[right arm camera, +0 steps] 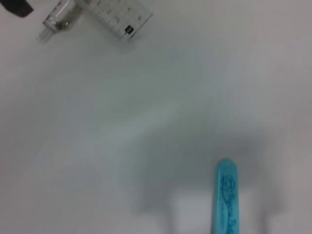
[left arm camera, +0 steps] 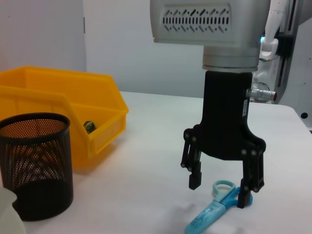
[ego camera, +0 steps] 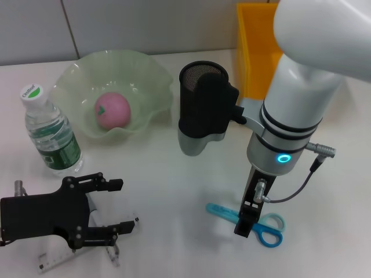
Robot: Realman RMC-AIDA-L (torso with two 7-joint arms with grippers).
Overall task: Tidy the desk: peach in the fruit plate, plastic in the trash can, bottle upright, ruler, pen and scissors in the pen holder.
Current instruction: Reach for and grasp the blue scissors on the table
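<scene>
My right gripper hangs open just above the table, its fingers straddling the blue scissors; the left wrist view shows this gripper and the scissors between its fingers. Low at the front left, my left gripper is open over the clear ruler and pen. The pink peach lies in the green fruit plate. The bottle stands upright. The black mesh pen holder is at centre. A small dark item lies in the yellow trash can; I cannot tell whether it is the plastic.
The right wrist view shows the scissors' blue tip, with the ruler and pen farther off. The pen holder stands beside the yellow trash can. A grey cable loops off the right wrist.
</scene>
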